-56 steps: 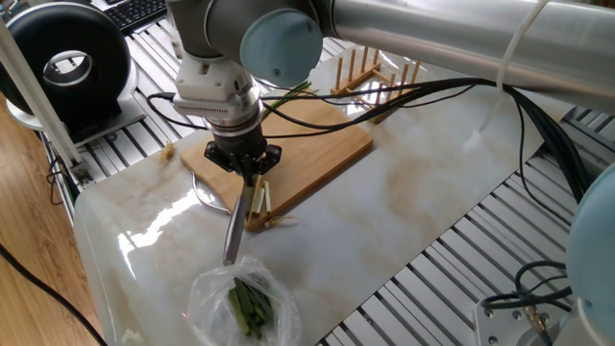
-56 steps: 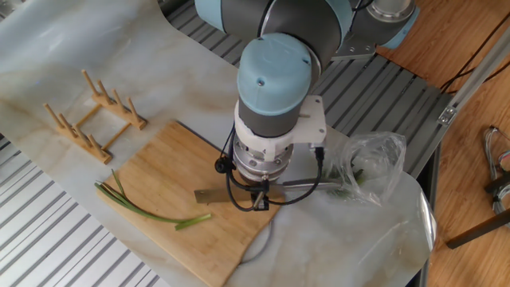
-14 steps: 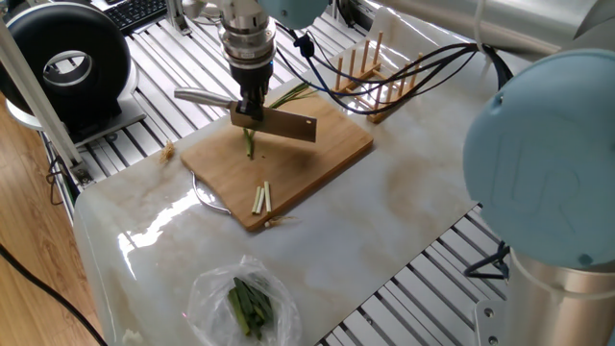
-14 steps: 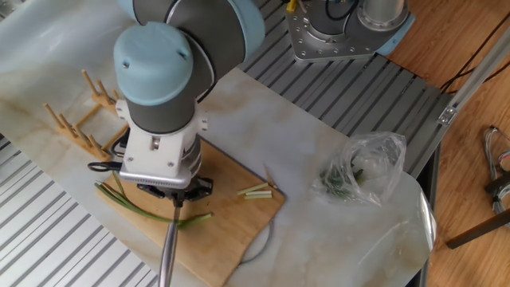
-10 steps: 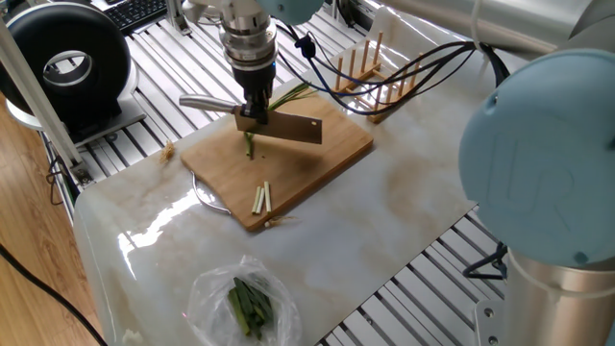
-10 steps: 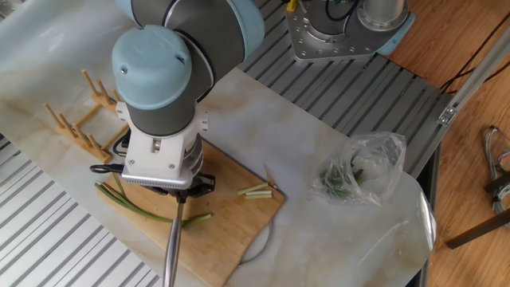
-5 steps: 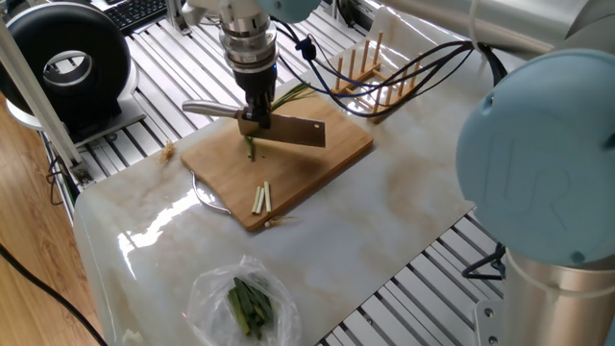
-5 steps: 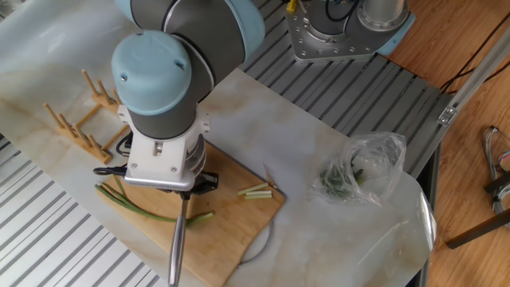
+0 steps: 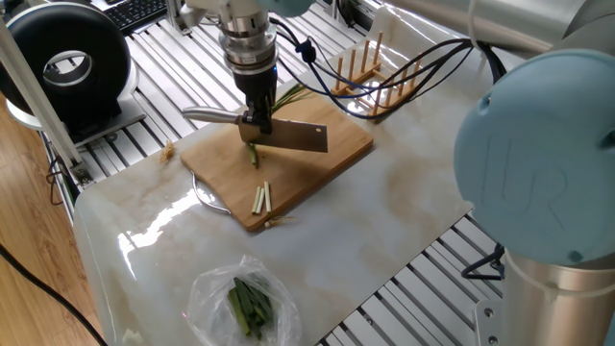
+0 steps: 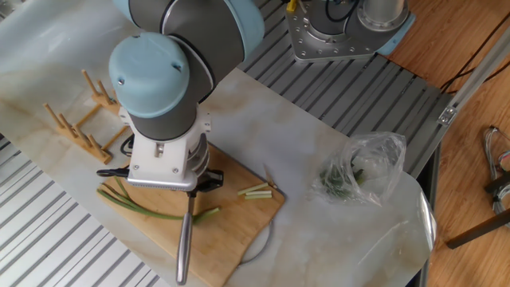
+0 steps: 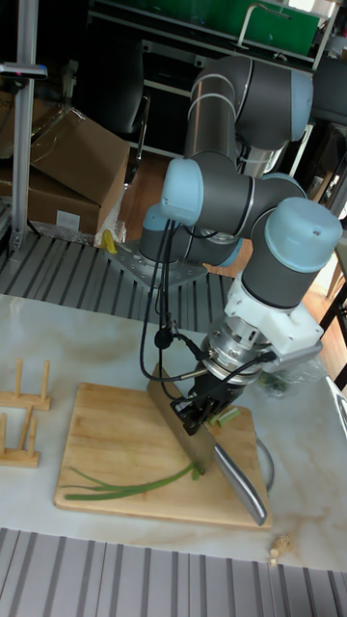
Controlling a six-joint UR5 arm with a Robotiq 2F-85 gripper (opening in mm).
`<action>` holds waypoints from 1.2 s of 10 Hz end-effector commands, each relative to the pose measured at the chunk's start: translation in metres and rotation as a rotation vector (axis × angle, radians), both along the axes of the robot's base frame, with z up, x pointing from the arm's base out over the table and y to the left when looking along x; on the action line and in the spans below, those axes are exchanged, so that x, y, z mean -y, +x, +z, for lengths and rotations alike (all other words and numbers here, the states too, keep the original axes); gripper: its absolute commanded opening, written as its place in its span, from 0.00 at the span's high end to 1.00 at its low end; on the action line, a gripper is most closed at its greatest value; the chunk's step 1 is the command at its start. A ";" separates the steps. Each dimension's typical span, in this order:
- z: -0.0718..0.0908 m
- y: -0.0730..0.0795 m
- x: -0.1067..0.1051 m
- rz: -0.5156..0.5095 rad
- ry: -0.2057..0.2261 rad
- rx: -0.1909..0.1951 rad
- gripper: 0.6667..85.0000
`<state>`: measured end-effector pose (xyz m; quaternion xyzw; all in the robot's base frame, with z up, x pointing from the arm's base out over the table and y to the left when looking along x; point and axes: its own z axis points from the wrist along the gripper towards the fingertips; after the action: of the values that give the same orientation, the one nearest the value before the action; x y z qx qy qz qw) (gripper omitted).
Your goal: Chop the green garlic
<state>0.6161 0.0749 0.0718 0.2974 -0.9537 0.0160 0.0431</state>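
The green garlic (image 9: 286, 94) is a thin stalk lying on the wooden cutting board (image 9: 338, 144), green tips toward the rack. From the other side the green garlic (image 10: 147, 211) runs along the board's near edge. My gripper (image 9: 256, 123) is shut on a knife (image 9: 300, 139), whose blade stands across the stalk's pale end. The tall view shows the gripper (image 11: 205, 413), the knife (image 11: 241, 485) and the green garlic (image 11: 125, 486). Three short cut sticks (image 9: 261, 198) lie near the board's corner, apart from the blade.
A clear plastic bag with dark green leaves (image 9: 248, 303) lies on the marble table near the front. A wooden peg rack (image 9: 375, 72) stands behind the board. A round metal object (image 9: 204, 195) sticks out from under the board's edge.
The gripper and knife have shifted a little along the board toward the stalk's pale end. The stalk and the cut sticks have not moved.
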 end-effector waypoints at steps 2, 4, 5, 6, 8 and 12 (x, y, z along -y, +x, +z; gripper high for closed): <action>0.004 -0.012 -0.015 -0.022 0.034 -0.036 0.99; 0.003 -0.016 -0.020 -0.039 0.043 -0.046 0.99; 0.003 -0.020 -0.026 -0.048 0.054 -0.055 0.99; 0.003 -0.022 -0.028 -0.050 0.054 -0.060 0.99; 0.004 -0.026 -0.033 -0.059 0.048 -0.061 0.99; 0.014 -0.014 -0.025 -0.054 0.054 -0.036 0.99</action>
<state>0.5959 0.1002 0.0795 0.2762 -0.9591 -0.0088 0.0609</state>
